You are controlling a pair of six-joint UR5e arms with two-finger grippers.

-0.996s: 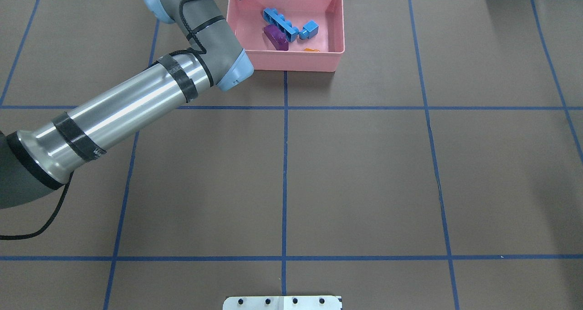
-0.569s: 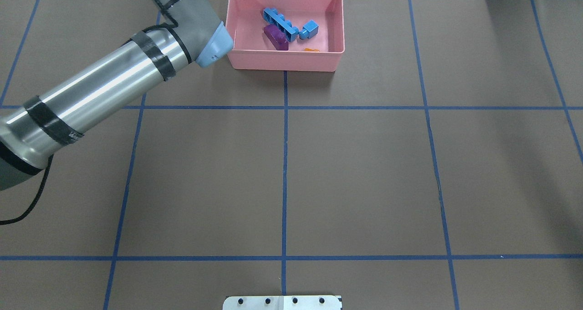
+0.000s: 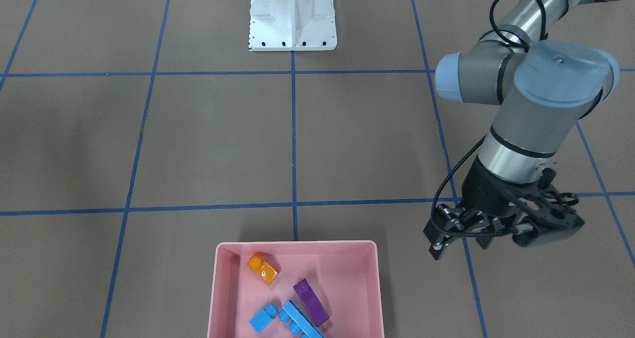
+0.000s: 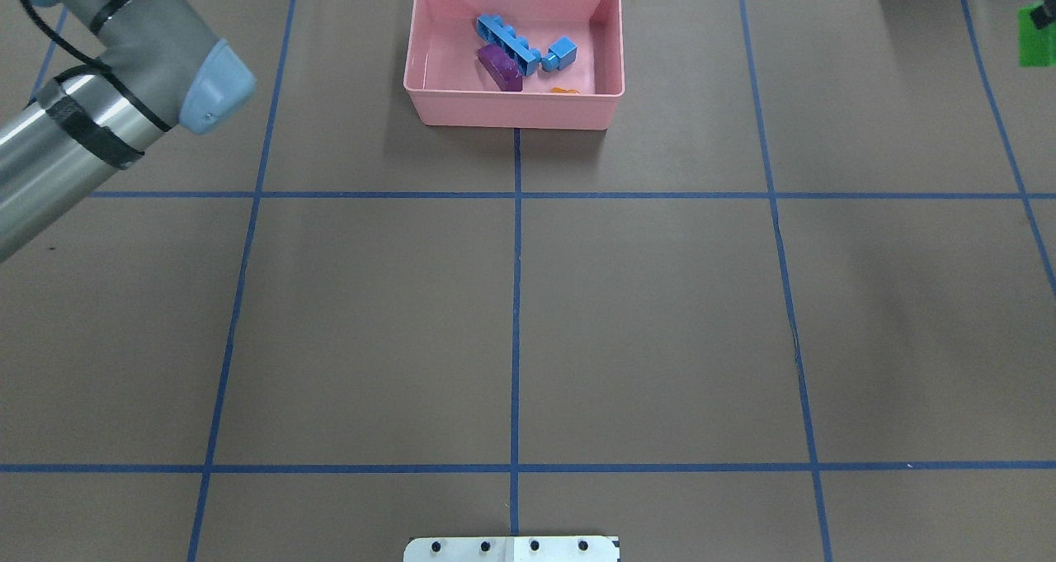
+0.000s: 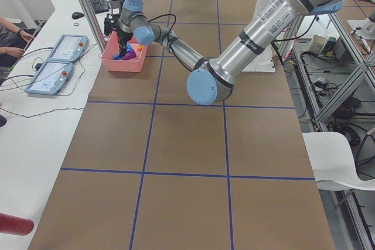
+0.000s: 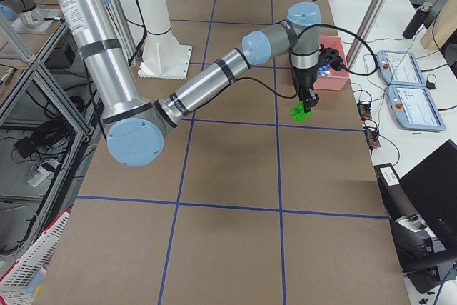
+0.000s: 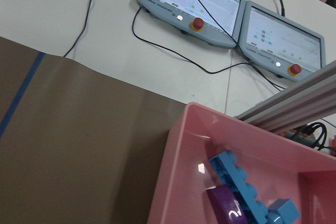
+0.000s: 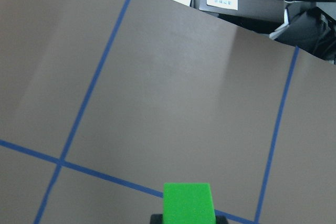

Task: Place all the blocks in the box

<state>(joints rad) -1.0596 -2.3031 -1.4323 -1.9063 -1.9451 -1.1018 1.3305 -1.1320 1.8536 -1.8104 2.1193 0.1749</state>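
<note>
The pink box (image 4: 511,110) stands at the far middle of the table. In it lie the long blue block (image 4: 507,40), the small blue block (image 4: 561,53), the purple block (image 4: 499,68) and the orange block (image 3: 263,269). My left gripper (image 3: 461,242) hangs open and empty above the table, off to the left of the box. The green block (image 8: 188,203) is raised well above the table to the right of the box (image 6: 334,76), with my right gripper (image 6: 307,99) shut on it. The overhead view shows that green block (image 4: 1038,38) at its right edge.
The white metal base (image 3: 292,18) sits at the robot's edge of the table. Blue tape lines (image 4: 516,298) divide the brown table top. Two control pendants (image 7: 231,17) and cables lie on the white bench beyond the box.
My left arm has swung away from over the box to the left. The green block has come into the overhead view at its right edge. The blocks in the box have not moved.
</note>
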